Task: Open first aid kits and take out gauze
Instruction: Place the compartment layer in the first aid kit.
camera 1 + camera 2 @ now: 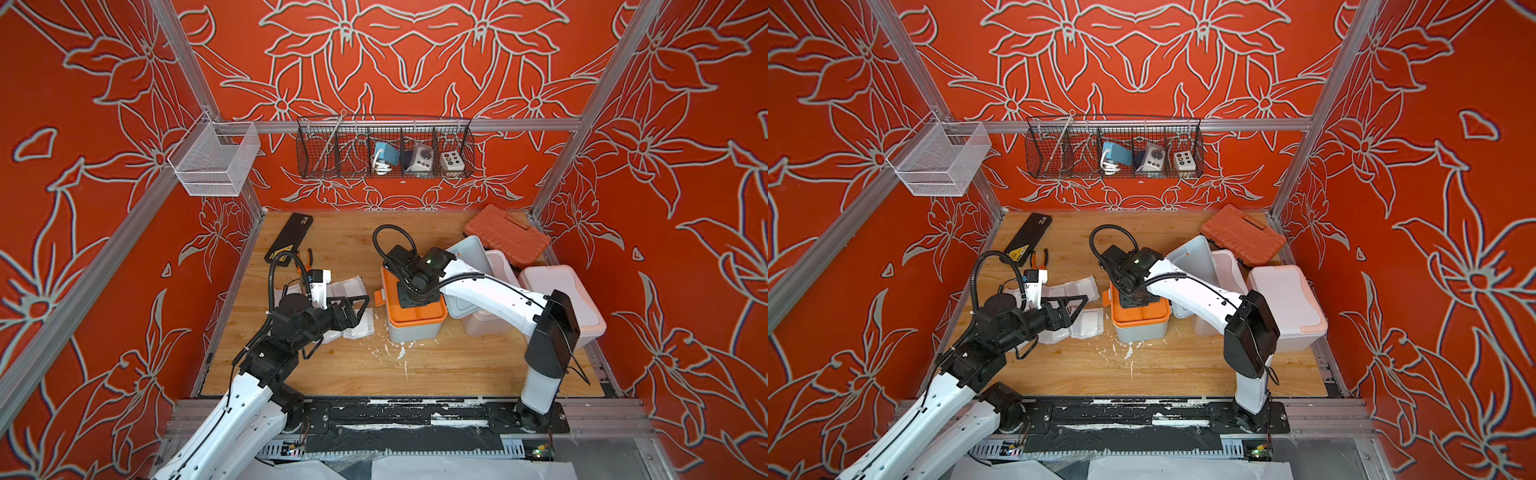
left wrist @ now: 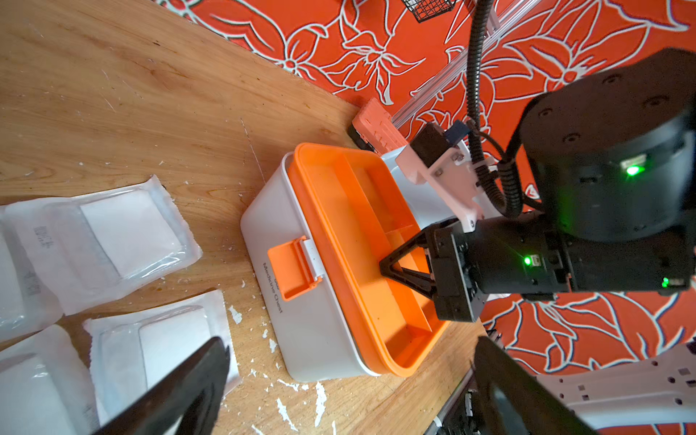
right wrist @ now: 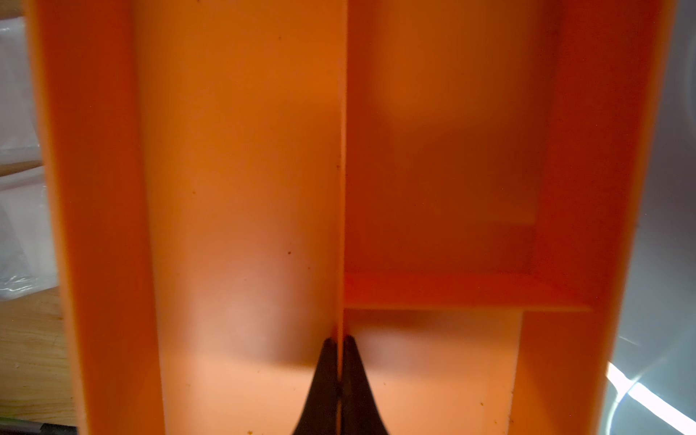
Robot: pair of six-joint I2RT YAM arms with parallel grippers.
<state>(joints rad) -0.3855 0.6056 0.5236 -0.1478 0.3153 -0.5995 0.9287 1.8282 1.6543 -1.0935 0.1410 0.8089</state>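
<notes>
Right jaws: we see the right gripper (image 3: 341,341) pinched tight on the thin divider (image 3: 342,188) of the orange tray (image 3: 241,188), one finger on either side.
Kit: the light grey first aid kit (image 2: 301,320) sits directly under those jaws, with the tray seated in its top.
Axis: the divider runs straight ahead from the fingertips, along the kit's long side; the orange latch (image 2: 292,269) faces the left gripper (image 1: 359,309).
Left jaws: spread wide.
Gauze: the gauze packets (image 2: 128,237) lie flat on the table below and beside the left jaws, outside the kit. The jaws do not touch them.
</notes>
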